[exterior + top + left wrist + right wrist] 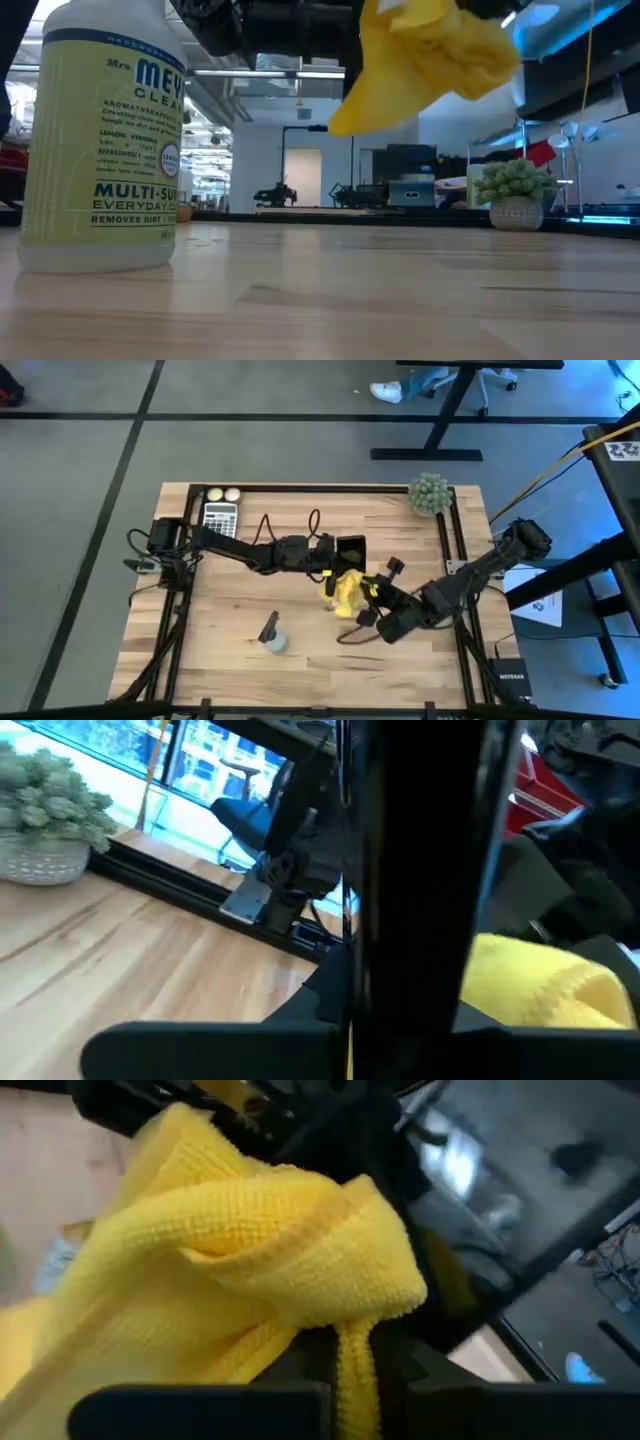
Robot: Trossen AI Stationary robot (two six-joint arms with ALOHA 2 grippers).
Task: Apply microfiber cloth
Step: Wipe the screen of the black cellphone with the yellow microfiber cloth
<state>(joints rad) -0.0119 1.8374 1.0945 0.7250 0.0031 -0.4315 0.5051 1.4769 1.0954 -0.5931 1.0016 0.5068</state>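
Nearest the lens in the low view stands a spray bottle (100,135), a translucent rounded plastic body with a pale yellow printed label, upright on the desk (400,300). The desk top is light butcher-block wood with visible grain strips, framed by black rails.

My right hand (350,1365) pinches the microfiber cloth (250,1260) between its two dark fingers; a fold of the fabric runs down through the narrow gap between them. The cloth is bright yellow, soft, with a fine looped, waffle-like weave and a stitched hem along its edge. It is bunched and irregular in outline. In the low view it hangs clear of the desk surface, a pointed corner drooping lowest. From above it sits near the desk centre, between my two arms.

My left hand (335,555) is just beside the cloth, carrying a flat black smartphone (351,550) with a glossy face. That slab stands on edge across most of the left wrist view, held in the hand's grip, with the yellow cloth close behind it.

Farther off: a grey calculator (220,517) and two pale round balls (223,494) at the far left corner, and a small bushy green plant (430,494) in a textured pale pot at the far right corner.
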